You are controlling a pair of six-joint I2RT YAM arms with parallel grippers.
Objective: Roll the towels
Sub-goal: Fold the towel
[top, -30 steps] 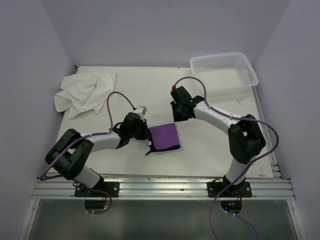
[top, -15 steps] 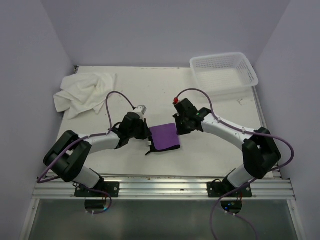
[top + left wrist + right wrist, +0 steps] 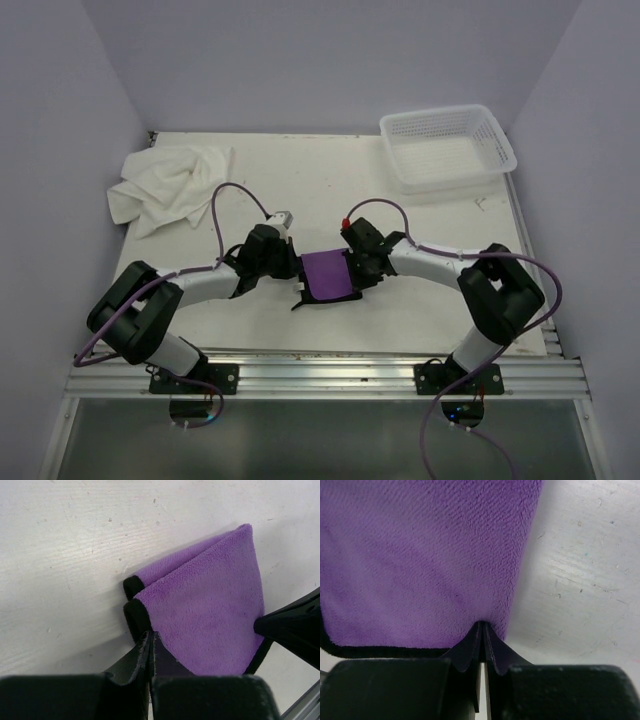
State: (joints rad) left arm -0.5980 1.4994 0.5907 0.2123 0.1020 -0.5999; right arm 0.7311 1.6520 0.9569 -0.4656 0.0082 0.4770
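Observation:
The small purple towel (image 3: 328, 275) with dark edging lies folded at the middle of the table, between both grippers. My left gripper (image 3: 298, 271) is shut, its tips (image 3: 151, 632) pinching the towel's (image 3: 200, 620) dark-edged left corner. My right gripper (image 3: 355, 268) is shut at the opposite side, its tips (image 3: 482, 624) pinched into the towel (image 3: 420, 555) near its right corner. The large white towel (image 3: 165, 185) lies crumpled at the back left, away from both arms.
A white perforated plastic basket (image 3: 503, 140) stands at the back right corner. Purple walls close the table in on three sides. Each arm's cable loops above its wrist. The metal rail runs along the near edge.
My right arm swung down and toward the near edge from behind the purple towel to its right side, and its jaws closed there. The left gripper stayed where it was.

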